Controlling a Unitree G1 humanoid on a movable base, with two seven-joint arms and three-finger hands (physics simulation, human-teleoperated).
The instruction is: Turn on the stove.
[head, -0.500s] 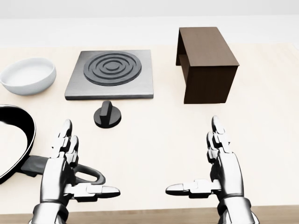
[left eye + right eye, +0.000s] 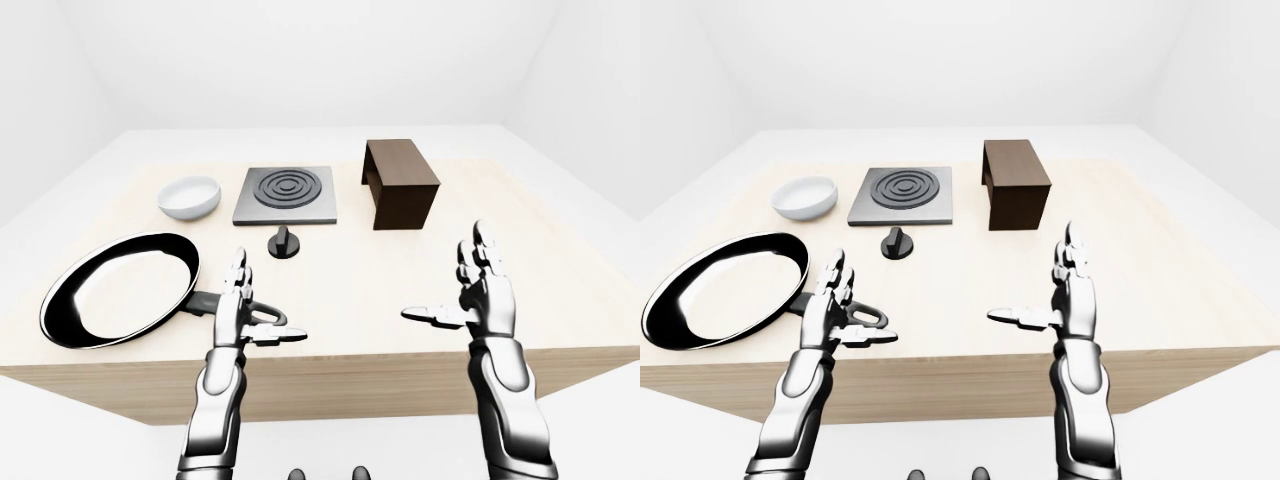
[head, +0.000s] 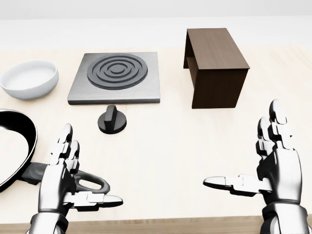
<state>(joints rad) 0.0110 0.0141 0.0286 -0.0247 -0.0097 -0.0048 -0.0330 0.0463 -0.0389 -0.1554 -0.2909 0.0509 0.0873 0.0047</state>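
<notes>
The grey stove plate (image 3: 116, 78) with dark concentric rings lies flat on the wooden table (image 3: 170, 141), at upper centre of the head view. Its black round knob (image 3: 112, 120) sits just below the plate, with the grip bar pointing up the view. My left hand (image 3: 90, 165) hovers open at lower left, below and left of the knob, thumb stretched to the right. At lower right my right hand (image 3: 241, 146) is open too, thumb pointing left, well away from the knob. Neither hand touches anything.
A white bowl (image 3: 29, 79) rests left of the stove plate. A black frying pan (image 2: 120, 288) lies at far left, its handle (image 3: 92, 181) running under my left hand. A dark brown open-sided box (image 3: 214, 66) stands right of the stove.
My right hand has swung to the right and a little upward in the head view. The left hand stayed almost in place. Table objects and camera have not moved.
</notes>
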